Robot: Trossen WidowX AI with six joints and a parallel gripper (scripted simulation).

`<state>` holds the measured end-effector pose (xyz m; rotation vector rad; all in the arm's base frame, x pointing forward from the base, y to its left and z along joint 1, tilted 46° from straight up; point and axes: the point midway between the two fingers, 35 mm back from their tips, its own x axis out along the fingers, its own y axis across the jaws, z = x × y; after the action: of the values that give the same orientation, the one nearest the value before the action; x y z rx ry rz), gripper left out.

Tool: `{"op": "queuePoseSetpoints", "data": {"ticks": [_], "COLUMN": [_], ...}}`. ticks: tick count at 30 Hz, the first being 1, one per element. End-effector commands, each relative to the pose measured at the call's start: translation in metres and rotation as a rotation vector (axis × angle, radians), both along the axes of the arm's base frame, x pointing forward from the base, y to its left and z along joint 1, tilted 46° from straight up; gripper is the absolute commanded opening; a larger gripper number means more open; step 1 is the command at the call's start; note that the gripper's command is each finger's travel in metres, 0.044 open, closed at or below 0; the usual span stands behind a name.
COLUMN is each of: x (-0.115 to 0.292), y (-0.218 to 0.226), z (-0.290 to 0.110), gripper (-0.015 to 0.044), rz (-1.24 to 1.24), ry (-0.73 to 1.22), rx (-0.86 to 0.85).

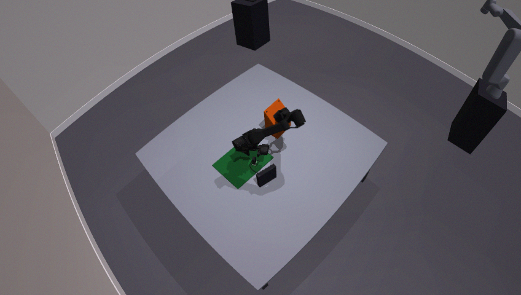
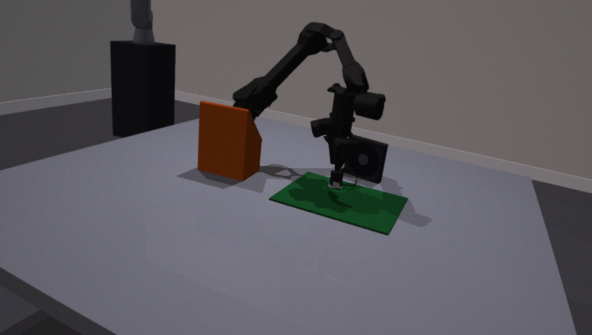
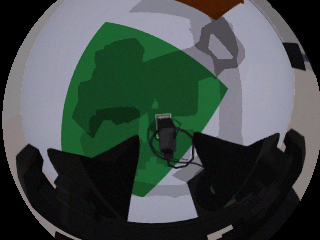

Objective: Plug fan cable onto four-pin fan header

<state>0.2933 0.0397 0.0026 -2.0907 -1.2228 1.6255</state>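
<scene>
The green board (image 1: 233, 172) (image 2: 367, 209) (image 3: 107, 67) lies flat on the table. The fan's small black plug (image 1: 254, 160) (image 2: 335, 180) (image 3: 163, 132) stands upright on the board near its edge and the header shows just beside it. Its thin black cable (image 2: 352, 186) loops beside it towards the black fan (image 1: 266, 175) (image 2: 365, 159), which stands on edge just off the board. My gripper (image 1: 256, 155) (image 2: 336, 172) (image 3: 167, 138) points straight down over the plug and is open. In the wrist view its fingers stand on either side of the plug, with a gap on each side.
An orange block (image 1: 272, 109) (image 2: 224, 141) stands on the table (image 1: 255, 237) behind the board, at the arm's base. Black pedestals (image 1: 250, 23) (image 1: 475, 120) (image 2: 141, 86) stand on the floor away from the table.
</scene>
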Motion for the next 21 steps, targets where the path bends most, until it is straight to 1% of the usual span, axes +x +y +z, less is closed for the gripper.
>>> {"op": "queuePoseSetpoints", "data": {"ticks": [1,4,6,10,13,21], "x": [0.000,0.000,-0.007,-0.057,-0.089,-0.092], "y": [-0.009,-0.009,-0.017,-0.051,-0.061,-0.062], "z": [0.013,0.013,0.006,-0.029,-0.045,-0.046], "gripper": [0.0260,0.0260,0.0260,0.0260,0.0260,0.0260], "rz": [0.012,0.012,0.010,0.009,0.011,0.012], "ry": [-0.015,-0.015,-0.014,-0.010,-0.010,-0.010], "rx": [-0.005,-0.005,-0.010,-0.020,-0.012,-0.010]}}
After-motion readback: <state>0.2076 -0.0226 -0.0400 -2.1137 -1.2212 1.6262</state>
